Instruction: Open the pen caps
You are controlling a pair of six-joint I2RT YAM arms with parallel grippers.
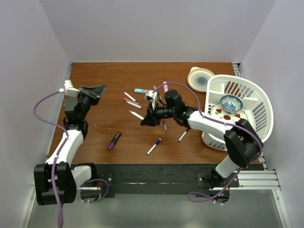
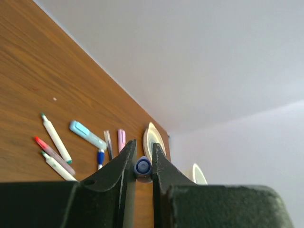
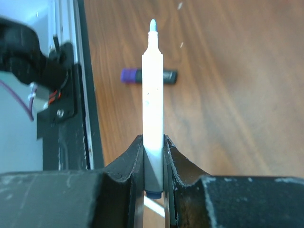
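Brown wooden table (image 1: 109,76) fills the top view. White slatted plastic basket (image 1: 247,95) sits at its R edge w/ a small blue-and-white patterned bowl (image 1: 231,102) inside. Round cream plate w/ grey-blue rings (image 1: 200,78) lies just beside the basket, on the far side.

L arm reaches over the mid-left of the table, R arm to the centre, so the claws are well apart.

Right claw (image 1: 145,122) (image 3: 153,145) is pressed onto a thin white pen barrel (image 3: 153,95). The barrel's bare pale tip points away from the fingers and its dark end sits between the jaws.

Left claw (image 1: 97,90) (image 2: 143,159) is pinched on a small round blue pen cap (image 2: 143,167), w/ the cap's open end facing the wrist cam.

Loose on the table:
- Stubby purple-and-black marker (image 1: 114,140) (image 3: 147,76), near the L side.
- Teal highlighter (image 1: 141,90) (image 2: 88,135), pink-capped pen (image 1: 165,87) (image 2: 121,140) and red-capped pen (image 2: 52,148), around the centre.
- Blue-capped white pen (image 1: 154,147), nearer the front edge.

A few more slim white pens lie close to these, too small to tell if they are capped.
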